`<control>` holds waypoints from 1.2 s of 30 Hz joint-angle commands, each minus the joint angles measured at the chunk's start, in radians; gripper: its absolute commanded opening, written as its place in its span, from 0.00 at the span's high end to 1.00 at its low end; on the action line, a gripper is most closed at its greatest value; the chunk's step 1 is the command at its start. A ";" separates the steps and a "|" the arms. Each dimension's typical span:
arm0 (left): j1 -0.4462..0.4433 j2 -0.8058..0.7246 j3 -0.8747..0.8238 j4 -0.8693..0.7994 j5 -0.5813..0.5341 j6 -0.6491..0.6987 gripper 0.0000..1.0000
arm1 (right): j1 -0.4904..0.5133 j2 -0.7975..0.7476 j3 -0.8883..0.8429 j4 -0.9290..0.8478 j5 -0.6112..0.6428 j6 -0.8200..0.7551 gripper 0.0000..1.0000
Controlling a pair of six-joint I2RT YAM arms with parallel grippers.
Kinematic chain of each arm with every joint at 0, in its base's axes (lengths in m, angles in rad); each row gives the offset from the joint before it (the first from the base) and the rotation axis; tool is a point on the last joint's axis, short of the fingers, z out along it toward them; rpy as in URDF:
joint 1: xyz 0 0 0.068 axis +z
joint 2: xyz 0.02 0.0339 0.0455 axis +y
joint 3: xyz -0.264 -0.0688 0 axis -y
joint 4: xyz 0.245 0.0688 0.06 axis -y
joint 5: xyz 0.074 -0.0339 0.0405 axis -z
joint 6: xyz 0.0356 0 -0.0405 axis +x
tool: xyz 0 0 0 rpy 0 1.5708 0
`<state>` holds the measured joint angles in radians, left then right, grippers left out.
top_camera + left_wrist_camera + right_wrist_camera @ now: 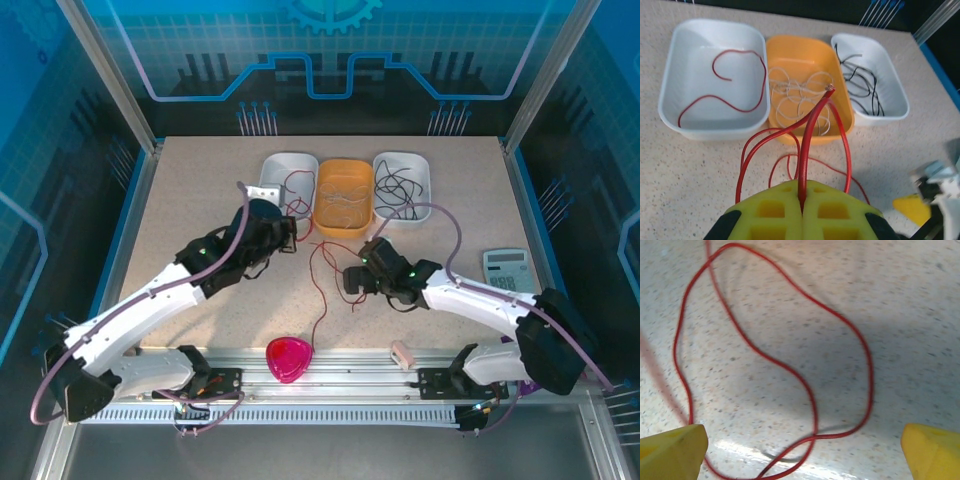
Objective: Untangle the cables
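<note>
A robotics lab cell: a speckled desk (pixel 190 210) walled on 3 sides by aluminium posts (pixel 108 75) and blue panels (pixel 330 50) printed with circuit patterns, the left arm (pixel 140 310) and right arm (pixel 475 298) bolted to a slotted rail (pixel 340 378) at its near edge.

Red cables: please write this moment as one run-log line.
left gripper: shut on red cables | right gripper: open above red loop on table

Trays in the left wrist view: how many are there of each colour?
White trays: 2
Orange tray: 1
Total: 3
</note>
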<state>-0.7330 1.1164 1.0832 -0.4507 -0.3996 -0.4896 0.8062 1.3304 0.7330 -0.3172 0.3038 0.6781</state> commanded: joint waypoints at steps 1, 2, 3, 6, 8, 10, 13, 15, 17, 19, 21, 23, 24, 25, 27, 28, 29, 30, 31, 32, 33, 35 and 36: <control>0.022 -0.061 -0.016 0.021 -0.009 0.036 1.00 | 0.067 0.030 0.040 0.067 0.034 -0.080 0.00; 0.030 -0.078 -0.014 0.010 -0.020 0.038 1.00 | 0.088 0.040 0.044 0.083 0.034 -0.096 0.00; 0.037 -0.092 -0.012 0.000 -0.028 0.040 1.00 | 0.102 0.050 0.050 0.092 0.030 -0.107 0.00; 0.061 -0.145 -0.005 -0.020 -0.073 0.057 1.00 | 0.142 0.086 0.077 0.098 0.029 -0.139 0.00; 0.082 -0.172 0.002 -0.023 -0.089 0.070 1.00 | 0.165 0.114 0.103 0.084 0.045 -0.154 0.00; 0.114 -0.179 0.019 -0.033 -0.087 0.075 1.00 | 0.183 0.143 0.126 0.067 0.062 -0.166 0.00; 0.162 -0.163 0.056 -0.035 -0.061 0.088 1.00 | 0.217 0.190 0.173 0.030 0.117 -0.191 0.00; 0.188 -0.144 0.077 -0.017 -0.038 0.100 1.00 | 0.241 0.230 0.207 -0.010 0.166 -0.211 0.00; 0.219 -0.116 0.099 0.010 -0.014 0.111 1.00 | 0.268 0.274 0.245 -0.052 0.209 -0.231 0.00; 0.255 -0.076 0.125 0.027 0.020 0.115 1.00 | 0.286 0.310 0.273 -0.082 0.234 -0.245 0.00; 0.293 -0.028 0.151 0.038 0.067 0.109 1.00 | 0.297 0.341 0.294 -0.099 0.247 -0.249 0.00; 0.333 0.027 0.178 0.055 0.104 0.102 1.00 | 0.299 0.372 0.311 -0.112 0.250 -0.243 0.00; 0.349 0.050 0.188 0.062 0.118 0.094 1.00 | 0.298 0.384 0.318 -0.120 0.253 -0.240 0.00; 0.367 0.078 0.199 0.074 0.145 0.088 1.00 | 0.300 0.399 0.327 -0.129 0.256 -0.235 0.00; 0.400 0.127 0.211 0.106 0.194 0.073 1.00 | 0.301 0.422 0.339 -0.143 0.269 -0.230 0.00; 0.415 0.150 0.216 0.124 0.216 0.062 1.00 | 0.301 0.433 0.343 -0.150 0.278 -0.224 0.00; 0.429 0.177 0.224 0.140 0.230 0.054 1.00 | 0.300 0.444 0.345 -0.153 0.284 -0.221 0.00; 0.438 0.200 0.233 0.150 0.234 0.049 1.00 | 0.298 0.452 0.348 -0.161 0.289 -0.216 0.00; 0.447 0.224 0.243 0.159 0.241 0.045 1.00 | 0.294 0.466 0.353 -0.174 0.293 -0.205 0.00; 0.454 0.251 0.254 0.166 0.249 0.041 1.00 | 0.287 0.477 0.355 -0.182 0.291 -0.198 0.00; 0.459 0.272 0.264 0.174 0.257 0.036 1.00 | 0.283 0.487 0.356 -0.185 0.291 -0.194 0.00; 0.467 0.314 0.281 0.194 0.278 0.028 1.00 | 0.274 0.499 0.353 -0.193 0.297 -0.179 0.00; 0.466 0.330 0.285 0.206 0.286 0.024 1.00 | 0.270 0.502 0.349 -0.196 0.297 -0.171 0.00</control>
<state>-0.2768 1.4189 1.3224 -0.3138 -0.1753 -0.4397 1.0920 1.8072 1.0637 -0.4595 0.5610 0.4728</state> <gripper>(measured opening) 0.052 0.996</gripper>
